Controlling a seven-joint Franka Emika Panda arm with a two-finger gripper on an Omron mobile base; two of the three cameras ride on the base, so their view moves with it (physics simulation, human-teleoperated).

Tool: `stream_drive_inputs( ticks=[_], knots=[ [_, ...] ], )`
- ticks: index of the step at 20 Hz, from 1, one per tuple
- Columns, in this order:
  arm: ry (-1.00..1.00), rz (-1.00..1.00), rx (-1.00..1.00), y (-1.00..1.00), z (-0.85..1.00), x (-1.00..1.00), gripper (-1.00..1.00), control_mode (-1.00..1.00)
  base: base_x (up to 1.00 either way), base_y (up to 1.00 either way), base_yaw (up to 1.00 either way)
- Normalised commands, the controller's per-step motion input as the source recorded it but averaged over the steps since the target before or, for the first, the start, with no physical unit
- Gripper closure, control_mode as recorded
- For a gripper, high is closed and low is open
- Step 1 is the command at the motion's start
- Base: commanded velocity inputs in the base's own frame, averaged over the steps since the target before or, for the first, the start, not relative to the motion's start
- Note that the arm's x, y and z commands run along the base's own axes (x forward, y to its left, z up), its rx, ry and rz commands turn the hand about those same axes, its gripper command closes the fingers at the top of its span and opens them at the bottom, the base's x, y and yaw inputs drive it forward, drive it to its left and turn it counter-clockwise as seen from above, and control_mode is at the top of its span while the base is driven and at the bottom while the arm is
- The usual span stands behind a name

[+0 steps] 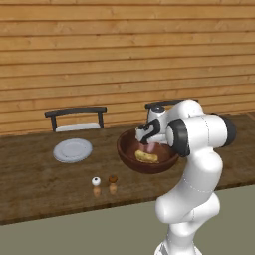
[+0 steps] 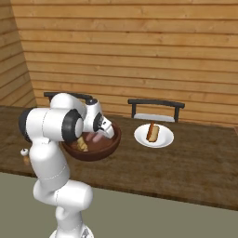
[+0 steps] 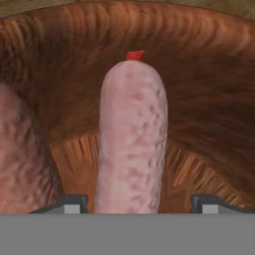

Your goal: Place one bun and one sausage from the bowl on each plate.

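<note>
The gripper (image 3: pixel 133 201) is down inside the bowl (image 1: pixel 130 155), which stands on the wooden surface (image 1: pixel 35 179) well back from its front edge. In the hand view one sausage (image 3: pixel 132 139) lies straight up between the two fingertips (image 3: pixel 69 204), with a small gap on each side, so the fingers stand apart around it and do not press it; the sausage is not gripped. It has a small red tip at its far end and rests on the brown inside of the bowl. A second pinkish sausage (image 3: pixel 22 159) lies at the left edge of the hand view, just beside the first one but apart from it.

In the left base view a yellowish bun (image 1: pixel 146 157) lies on the bottom of the bowl, near the front wall, and something pink shows just behind it under the hand. In the right base view the same bun (image 2: pixel 82 144) shows at the left side of the bowl (image 2: pixel 104 148), partly hidden by the arm.

One plate (image 1: pixel 72 150) lies to the left of the bowl, well apart from it, in front of a dark chair (image 1: pixel 75 115). Another plate (image 2: pixel 165 138) lies to the right of the bowl and carries an orange bun (image 2: pixel 153 132) with a reddish-brown sausage. Two small shakers (image 1: pixel 104 185), one with a white top and one with a brown top, stand close together near the front edge, between the left plate and the bowl.
</note>
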Motion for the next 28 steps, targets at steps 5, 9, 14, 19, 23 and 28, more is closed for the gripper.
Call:
stream_drive_inputs(
  ticks=[5,9,14,19,23,28],
  knots=[
    [0.0,0.0,0.0,0.0,0.0,0.0,1.0,-1.0,0.0,0.0,0.0],
    [0.0,0.0,0.0,0.0,0.0,0.0,1.0,-1.0,0.0,0.0,0.0],
    [0.0,0.01,0.0,-0.01,0.04,-0.07,1.0,-1.0,0.0,0.0,0.0],
    [-0.1,0.03,0.0,-0.02,0.8,-0.31,1.0,-1.0,0.0,0.0,0.0],
    [-0.02,0.04,0.0,-0.52,0.86,-0.6,1.0,-1.0,0.0,0.0,0.0],
    [0.0,0.03,0.0,-0.99,0.23,-0.5,1.0,-1.0,0.0,0.0,0.0]
  ],
)
